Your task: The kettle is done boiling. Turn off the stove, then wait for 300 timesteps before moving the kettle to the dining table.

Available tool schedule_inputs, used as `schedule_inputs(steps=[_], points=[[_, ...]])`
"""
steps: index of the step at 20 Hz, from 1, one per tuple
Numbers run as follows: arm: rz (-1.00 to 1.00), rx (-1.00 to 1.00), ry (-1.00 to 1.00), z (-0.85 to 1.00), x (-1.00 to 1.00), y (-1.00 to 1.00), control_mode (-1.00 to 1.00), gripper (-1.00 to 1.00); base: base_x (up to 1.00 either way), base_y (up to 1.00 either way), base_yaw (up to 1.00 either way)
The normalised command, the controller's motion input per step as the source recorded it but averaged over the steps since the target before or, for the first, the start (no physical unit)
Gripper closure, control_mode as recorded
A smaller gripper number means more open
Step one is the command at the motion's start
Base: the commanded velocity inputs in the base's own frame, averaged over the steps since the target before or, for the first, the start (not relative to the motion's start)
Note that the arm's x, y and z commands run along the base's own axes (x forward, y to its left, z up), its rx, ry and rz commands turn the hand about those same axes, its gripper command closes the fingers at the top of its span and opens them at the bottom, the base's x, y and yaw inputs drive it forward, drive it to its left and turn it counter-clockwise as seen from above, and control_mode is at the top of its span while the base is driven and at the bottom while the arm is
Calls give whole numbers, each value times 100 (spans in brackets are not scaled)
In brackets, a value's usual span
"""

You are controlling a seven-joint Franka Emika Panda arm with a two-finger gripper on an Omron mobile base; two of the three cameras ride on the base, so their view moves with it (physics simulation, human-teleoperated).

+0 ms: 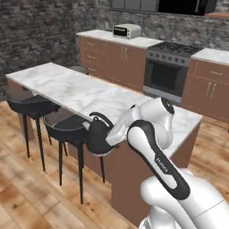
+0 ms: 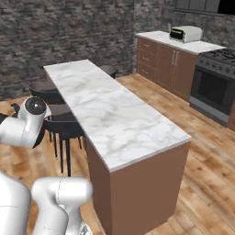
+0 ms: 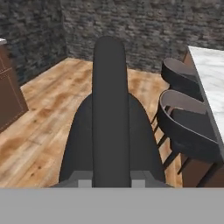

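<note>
In the left base view, the kettle (image 1: pixel 97 134) is seen carried off the stove (image 1: pixel 172 67), hanging beside the near edge of the dining table (image 1: pixel 76 89) worktop above the stools (image 1: pixel 67 127), presumably for setting down. In the right base view, the marble worktop is shown bare. In the hand view, the end effector (image 3: pixel 111 177) is seen closed narrowly on the kettle's arched handle.

bare dining table (image 1: pixel 85 91) top; stools (image 1: pixel 67 127) crowd its near side.
</note>
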Motion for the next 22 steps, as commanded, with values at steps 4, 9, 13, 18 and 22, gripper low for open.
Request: schedule_inputs(steps=[4, 9, 13, 18, 22], points=[[0, 0, 0, 0, 0, 0, 100, 100, 35, 70, -51], [0, 0, 0, 0, 0, 0, 100, 100, 33, 72, -50], [0, 0, 0, 0, 0, 0, 100, 100, 19, 79, -47], [0, 0, 0, 0, 0, 0, 100, 100, 11, 79, -44], [0, 0, 0, 0, 0, 0, 100, 100, 7, 17, -8]])
